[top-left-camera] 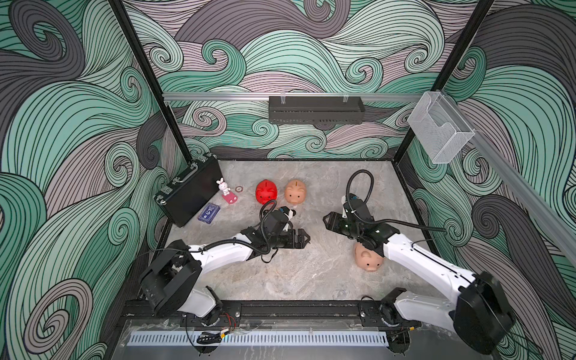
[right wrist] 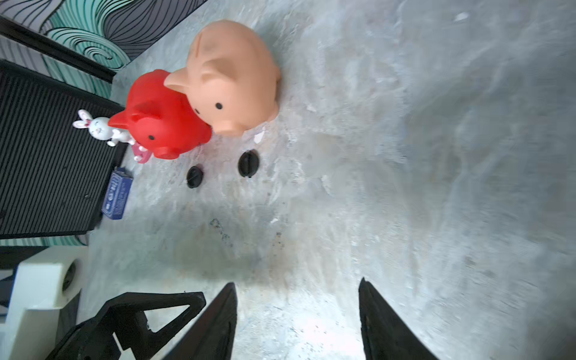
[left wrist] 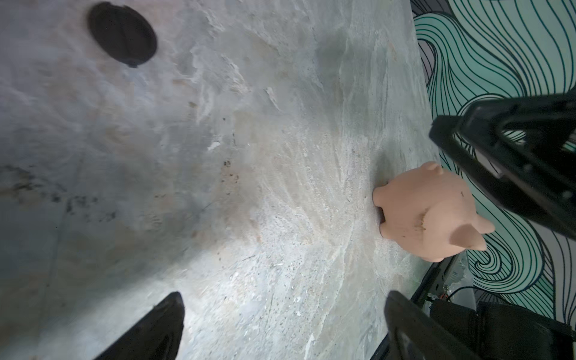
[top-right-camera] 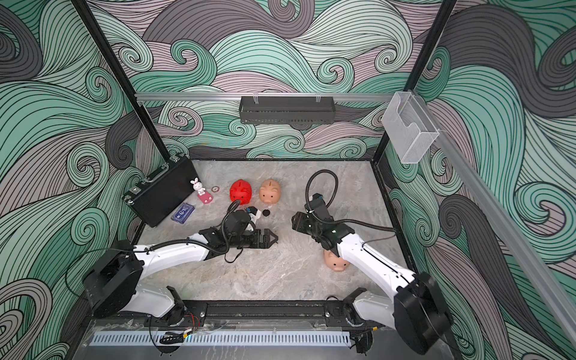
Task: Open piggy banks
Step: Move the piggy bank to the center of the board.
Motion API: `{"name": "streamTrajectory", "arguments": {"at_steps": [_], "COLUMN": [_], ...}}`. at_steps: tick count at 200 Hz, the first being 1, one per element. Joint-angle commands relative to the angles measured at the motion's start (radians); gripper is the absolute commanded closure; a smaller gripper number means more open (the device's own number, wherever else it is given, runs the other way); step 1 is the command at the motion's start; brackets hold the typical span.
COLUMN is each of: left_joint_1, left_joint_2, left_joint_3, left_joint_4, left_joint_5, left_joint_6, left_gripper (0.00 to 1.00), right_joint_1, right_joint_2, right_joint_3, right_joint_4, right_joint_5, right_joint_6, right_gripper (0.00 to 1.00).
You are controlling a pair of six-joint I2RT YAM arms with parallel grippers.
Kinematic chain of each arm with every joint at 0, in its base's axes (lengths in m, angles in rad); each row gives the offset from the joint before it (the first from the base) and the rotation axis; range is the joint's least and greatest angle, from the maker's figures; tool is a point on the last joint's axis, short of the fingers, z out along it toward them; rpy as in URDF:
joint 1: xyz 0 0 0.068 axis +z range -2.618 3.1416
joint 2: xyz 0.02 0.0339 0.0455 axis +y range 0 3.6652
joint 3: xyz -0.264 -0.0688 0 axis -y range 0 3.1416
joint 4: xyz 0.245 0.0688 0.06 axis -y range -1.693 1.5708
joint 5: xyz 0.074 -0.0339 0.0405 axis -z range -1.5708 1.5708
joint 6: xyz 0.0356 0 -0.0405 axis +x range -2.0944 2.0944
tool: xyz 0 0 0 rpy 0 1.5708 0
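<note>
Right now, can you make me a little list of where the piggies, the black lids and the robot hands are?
red piggy bank: standing at the back, beside a peach one
peach piggy bank at the back: standing, snout toward the robot
third peach piggy bank: near the right arm, partly hidden under it
black plugs: two loose on the table, in front of the back two pigs
left gripper: open, empty
right gripper: open, empty
white rabbit figurine: by the black case
</note>
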Motion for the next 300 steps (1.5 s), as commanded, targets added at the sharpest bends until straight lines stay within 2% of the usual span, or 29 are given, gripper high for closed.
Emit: {"name": "streamTrajectory", "arguments": {"at_steps": [1,41,67,80,134,207,243,300], "left_joint_1": [-0.048,-0.139,-0.183,-0.202,-0.266,-0.287,-0.288,-0.287], "left_joint_2": [0.071,0.207,0.279,0.31,0.408,0.46,0.462,0.435], "left_joint_3": [0.081,0.211,0.283,0.314,0.42,0.464,0.456,0.422], "left_joint_4": [0.074,0.088,0.09,0.088,0.063,0.048,0.056,0.067], "left_joint_5": [-0.012,0.004,0.016,0.024,0.043,0.053,0.052,0.022], "left_joint_6": [0.013,0.025,0.03,0.032,0.051,0.058,0.05,0.04], "left_gripper": [0.01,0.01,0.01,0.02,0.01,0.01,0.01,0.02], "right_joint_1": [-0.046,-0.162,-0.225,-0.259,-0.399,-0.423,-0.422,-0.406], "right_joint_2": [-0.104,-0.253,-0.299,-0.31,-0.338,-0.38,-0.438,-0.426], "right_joint_3": [-0.033,-0.062,-0.066,-0.072,-0.119,-0.166,-0.186,-0.215], "right_joint_4": [-0.205,-0.364,-0.471,-0.506,-0.538,-0.559,-0.532,-0.498], "right_joint_5": [0.089,0.135,0.221,0.24,0.117,0.058,0.017,-0.061], "right_joint_6": [-0.072,-0.092,-0.058,-0.037,0.023,0.071,0.095,0.133], "right_gripper": [0.32,0.28,0.23,0.17,0.17,0.16,0.17,0.18]}}
